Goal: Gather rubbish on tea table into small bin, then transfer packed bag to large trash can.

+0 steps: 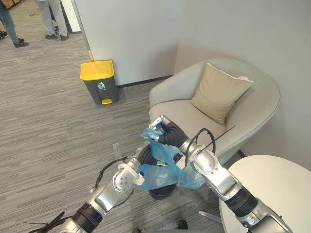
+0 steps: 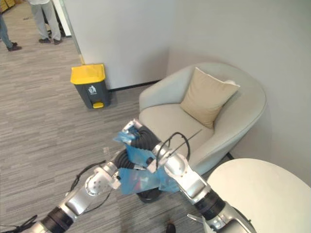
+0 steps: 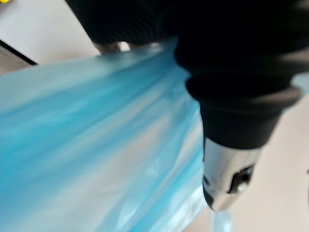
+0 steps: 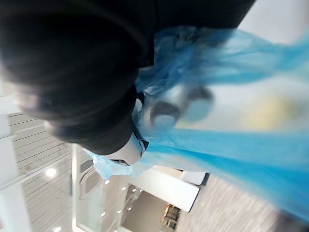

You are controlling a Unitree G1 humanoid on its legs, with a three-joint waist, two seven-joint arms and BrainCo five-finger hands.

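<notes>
A blue plastic bag [image 1: 165,174] with rubbish inside hangs between my two hands, just above the small black bin [image 1: 163,192] on the floor. My right hand [image 1: 158,124] is at the bag's top, curled round the gathered plastic and holding it up. My left hand [image 1: 147,156] presses into the bag's side lower down, its dark cover against the plastic [image 3: 96,135]. The large grey trash can with a yellow lid [image 1: 99,81] stands by the wall, across the carpet to the far left.
A pale armchair [image 1: 170,109] with a tan cushion [image 1: 219,92] stands right behind the bag. The round white tea table [image 1: 272,189] is at the lower right. Two people [image 1: 52,19] stand far off at the top left. Open carpet lies between me and the trash can.
</notes>
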